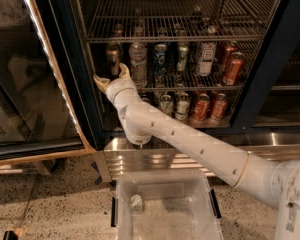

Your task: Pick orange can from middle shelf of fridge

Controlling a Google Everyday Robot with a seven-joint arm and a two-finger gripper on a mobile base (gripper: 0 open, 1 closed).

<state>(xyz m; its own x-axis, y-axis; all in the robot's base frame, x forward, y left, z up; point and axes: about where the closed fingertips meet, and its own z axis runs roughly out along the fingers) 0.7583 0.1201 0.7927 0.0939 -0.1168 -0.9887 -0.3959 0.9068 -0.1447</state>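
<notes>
The orange can [113, 58], copper-toned with a silver top, stands at the left end of the middle shelf [210, 85], a dark wire rack in the fridge [270, 79]. A taller clear bottle [138, 64] stands just right of it. My gripper [111, 76] is at the shelf's front edge, just below and in front of the orange can. Its two pale fingers are spread, one [100, 80] to the left and one [124, 70] between can and bottle. It holds nothing. The white arm runs down to the lower right.
Other cans [205, 58] and red-orange cans [233, 68] fill the middle shelf; more cans [201, 107] stand on the floor level. The glass door [35, 84] hangs open at left. A clear plastic bin [122, 211] sits below the ribbed steel base strip [190, 156].
</notes>
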